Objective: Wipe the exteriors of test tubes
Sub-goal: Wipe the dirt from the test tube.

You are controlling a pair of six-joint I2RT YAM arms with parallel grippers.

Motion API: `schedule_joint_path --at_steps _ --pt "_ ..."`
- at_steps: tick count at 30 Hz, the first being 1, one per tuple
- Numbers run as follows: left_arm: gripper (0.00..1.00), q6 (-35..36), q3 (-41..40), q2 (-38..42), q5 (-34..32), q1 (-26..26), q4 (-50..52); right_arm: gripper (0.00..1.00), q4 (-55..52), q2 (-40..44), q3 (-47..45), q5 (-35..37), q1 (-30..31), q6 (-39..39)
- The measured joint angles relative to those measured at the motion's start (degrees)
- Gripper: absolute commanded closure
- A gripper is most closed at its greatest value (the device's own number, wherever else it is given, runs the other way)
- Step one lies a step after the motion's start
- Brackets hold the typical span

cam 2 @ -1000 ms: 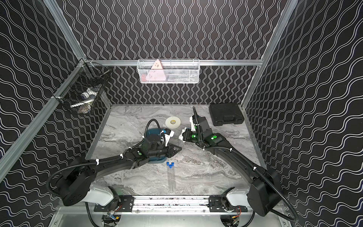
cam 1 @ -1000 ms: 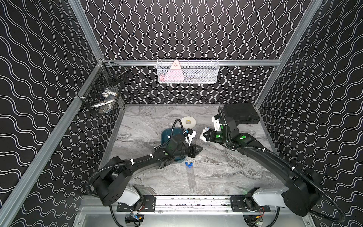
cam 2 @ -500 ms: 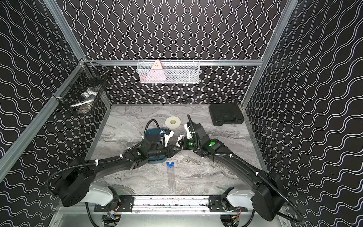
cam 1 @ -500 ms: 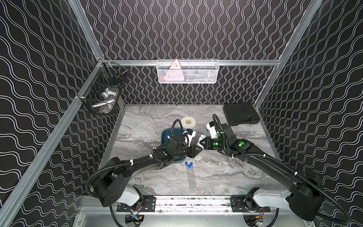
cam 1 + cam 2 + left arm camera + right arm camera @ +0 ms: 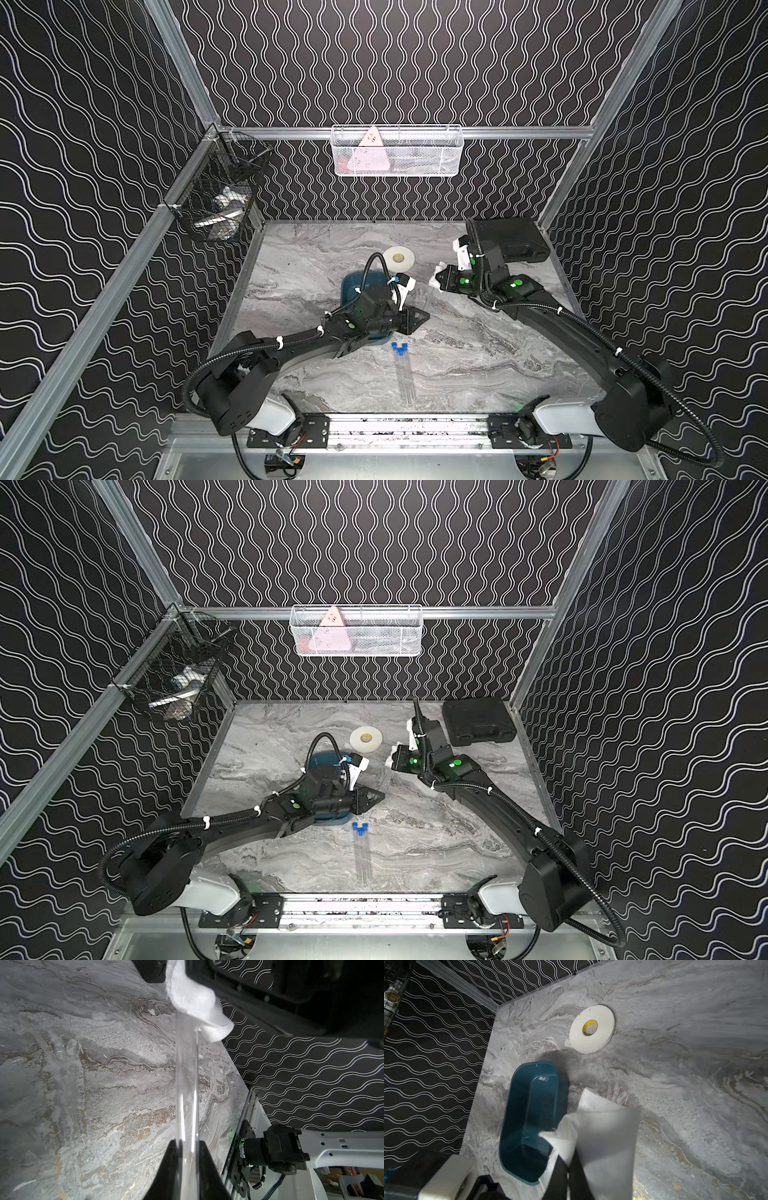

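The right tool (image 5: 441,283), clamped on the white tissue (image 5: 195,1001), has slid back from beside the left tool (image 5: 186,1144) to the far tip of the test tube (image 5: 186,1084), so one wiping stroke looks finished. The left tool pinches that tube above the bench (image 5: 478,357); its long axis points, seemingly level, toward the right arm.

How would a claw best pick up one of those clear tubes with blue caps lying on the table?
Probably come from straight above and pinch the clear shaft near the blue caps, jaws across its narrow width. The tubes lie flat and close side by side on the table, so an outer one looks easiest to take first.
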State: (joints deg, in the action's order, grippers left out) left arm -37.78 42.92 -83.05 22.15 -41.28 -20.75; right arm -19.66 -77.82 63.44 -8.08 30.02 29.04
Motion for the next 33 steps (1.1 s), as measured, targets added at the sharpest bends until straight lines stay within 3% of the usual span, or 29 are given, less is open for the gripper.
schedule_joint_path --at_steps 13,16,23,33 --pt "0.9 0.0 -0.2 0.37 -0.94 0.22 -0.17 1.0 0.04 3.26 -5.75 -1.42 9.09 1.29" --pt "0.9 0.0 -0.2 0.37 -0.9 0.22 -0.2 1.0 0.07 2.99 -4.94 -0.57 7.82 1.55" --pt "0.9 -0.17 -0.52 0.66 -0.92 0.39 -0.37 1.0 -0.11 1.64 -0.72 -0.87 -1.53 0.31" --pt "0.9 -0.17 -1.18 1.33 -0.94 1.03 -0.66 1.0 0.28 7.93 -7.19 -7.69 -1.66 1.99"
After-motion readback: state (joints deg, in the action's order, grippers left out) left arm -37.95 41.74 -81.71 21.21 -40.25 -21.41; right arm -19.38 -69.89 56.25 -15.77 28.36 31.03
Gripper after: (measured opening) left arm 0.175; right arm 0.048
